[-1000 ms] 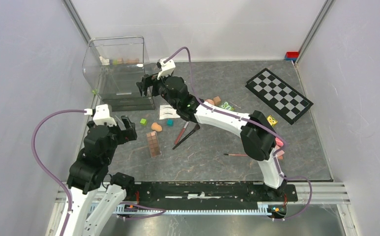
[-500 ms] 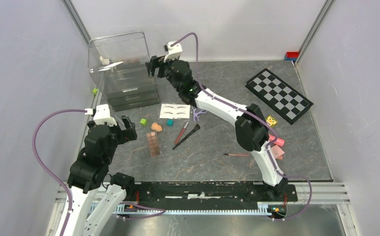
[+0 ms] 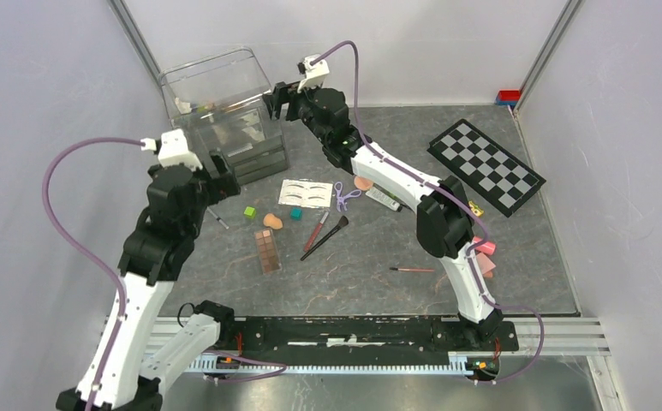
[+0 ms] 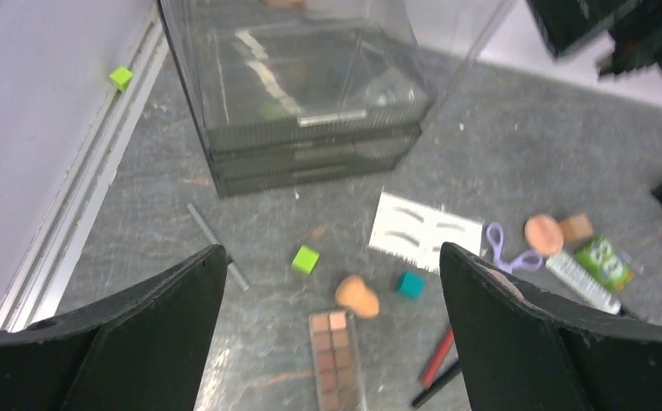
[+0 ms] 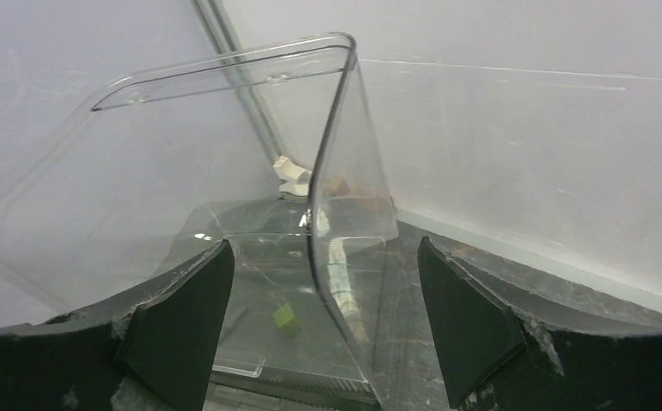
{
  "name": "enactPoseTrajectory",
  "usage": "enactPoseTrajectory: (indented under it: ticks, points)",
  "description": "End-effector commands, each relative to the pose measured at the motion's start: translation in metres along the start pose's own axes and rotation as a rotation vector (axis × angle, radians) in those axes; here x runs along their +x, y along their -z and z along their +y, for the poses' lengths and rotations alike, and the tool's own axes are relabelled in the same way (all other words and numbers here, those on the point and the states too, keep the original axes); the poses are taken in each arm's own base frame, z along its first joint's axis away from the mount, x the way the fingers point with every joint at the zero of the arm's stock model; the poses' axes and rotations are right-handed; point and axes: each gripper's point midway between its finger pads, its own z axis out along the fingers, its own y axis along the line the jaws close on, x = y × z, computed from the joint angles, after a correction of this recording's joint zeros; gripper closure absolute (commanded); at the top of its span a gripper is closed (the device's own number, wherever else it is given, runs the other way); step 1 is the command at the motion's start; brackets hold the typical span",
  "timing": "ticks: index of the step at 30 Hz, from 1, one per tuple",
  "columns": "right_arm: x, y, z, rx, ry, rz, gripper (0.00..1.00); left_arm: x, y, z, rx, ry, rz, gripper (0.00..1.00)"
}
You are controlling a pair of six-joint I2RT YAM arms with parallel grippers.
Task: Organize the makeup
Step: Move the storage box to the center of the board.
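i had the right gripper (image 5: 323,244) up at the clear organizer (image 3: 216,90) in the far left corner of the counter (image 3: 361,287). its jaws were spread wide, with the upright edge of the see-through wall standing between them. from the wrist view i could see no contact, so i read it as open and clamped on nothing. the left gripper (image 4: 331,253) hung above the counter in front of the organizer's drawers (image 4: 314,158), jaws fully apart and empty. the eyeshadow palette (image 4: 334,364), peach sponge (image 4: 357,295), eyebrow card (image 4: 426,229) and lilac scissors (image 4: 505,253) lay loose on the counter in front of the organizer. a black brush (image 3: 327,237) and a red pencil (image 3: 317,229) lay just beside them. a thin pencil (image 3: 413,270) lay well apart toward the arm bases, and some pink pieces (image 3: 486,248) were half hidden by the right arm. i judged the step in hand to be squaring up the organizer, with the sorting itself hardly begun. the next move, as i saw it, called for either pinching that thin wall without tipping the box or backing the right arm clear. next the left gripper would need to go to the left side of the organizer.
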Motion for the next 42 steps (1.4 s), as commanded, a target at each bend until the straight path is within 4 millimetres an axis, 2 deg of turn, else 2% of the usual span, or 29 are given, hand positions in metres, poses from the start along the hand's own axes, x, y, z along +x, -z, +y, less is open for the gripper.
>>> enactPoseTrajectory:
  ticks: [1,6,10,13,19,21,29,36,42]
  points:
    - [-0.042,0.004,0.024,-0.110,0.022,-0.073,0.14,-0.058,-0.023,-0.007,-0.079,0.147,-0.152,0.00]
    - [-0.051,0.033,0.023,-0.131,0.043,-0.053,0.14,-0.096,-0.047,0.004,-0.263,0.182,-0.213,0.00]
    - [-0.059,0.064,0.017,-0.114,0.067,-0.031,0.14,-0.110,-0.066,0.019,-0.356,0.194,-0.196,0.00]
    - [-0.063,0.088,0.017,-0.121,0.079,-0.016,0.14,-0.110,-0.075,0.033,-0.393,0.195,-0.190,0.00]
    - [-0.063,0.127,0.005,-0.089,0.098,0.010,0.14,-0.105,-0.086,0.080,-0.415,0.253,-0.205,0.00]
    - [-0.062,0.138,0.000,-0.081,0.107,0.016,0.14,-0.107,-0.093,0.090,-0.399,0.264,-0.217,0.00]
    - [-0.046,0.168,-0.018,-0.050,0.125,0.067,0.13,-0.111,-0.125,0.101,-0.322,0.261,-0.246,0.02]
    - [-0.036,0.190,-0.026,-0.037,0.122,0.093,0.13,-0.112,-0.151,0.117,-0.306,0.279,-0.239,0.12]
    - [-0.033,0.205,-0.033,-0.019,0.121,0.096,0.13,-0.112,-0.153,0.116,-0.283,0.287,-0.259,0.20]
